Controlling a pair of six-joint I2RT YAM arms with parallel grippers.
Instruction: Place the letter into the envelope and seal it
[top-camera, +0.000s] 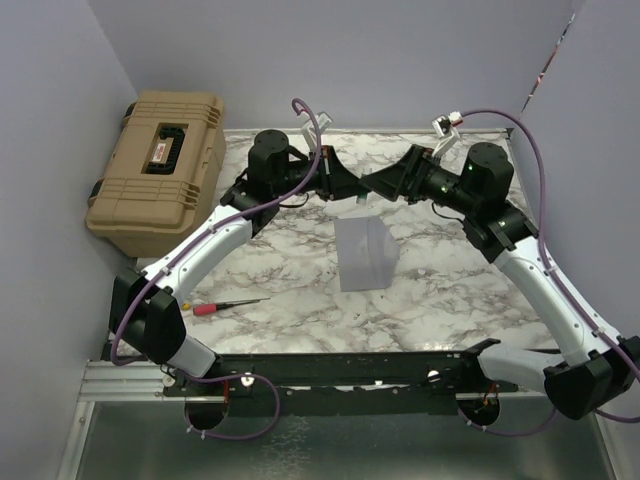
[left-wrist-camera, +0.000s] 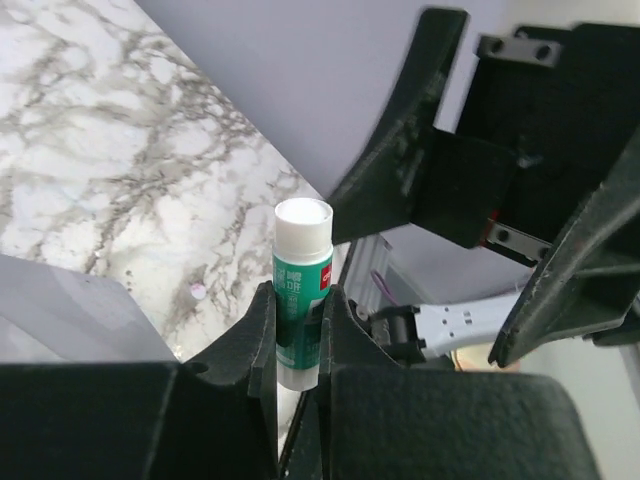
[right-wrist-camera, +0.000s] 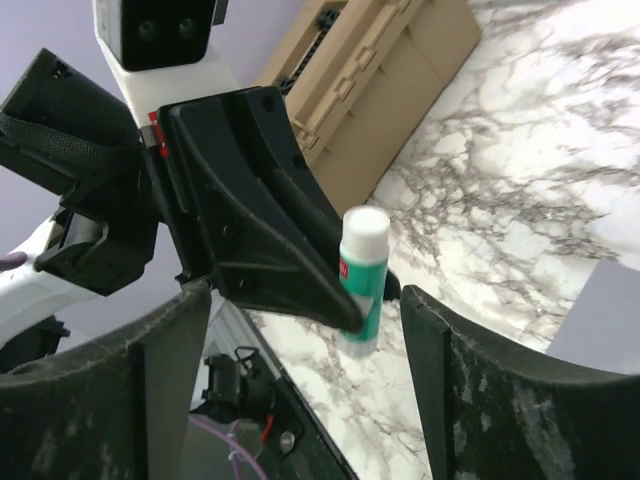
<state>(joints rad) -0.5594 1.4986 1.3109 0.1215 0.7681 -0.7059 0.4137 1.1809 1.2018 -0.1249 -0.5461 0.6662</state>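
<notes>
The left gripper (left-wrist-camera: 300, 305) is pinching a green and white glue stick (left-wrist-camera: 302, 270) by its lower half and holds it level in the air over the far part of the table (top-camera: 450, 290). The right gripper (top-camera: 378, 183) faces it from close by, with its two fingers spread wide and touching nothing. The envelope (top-camera: 365, 255) lies flat in the middle of the table, a bit nearer than the two grippers, and a red screwdriver (top-camera: 225, 305) and a tan box (top-camera: 160, 170) are off to the left.
</notes>
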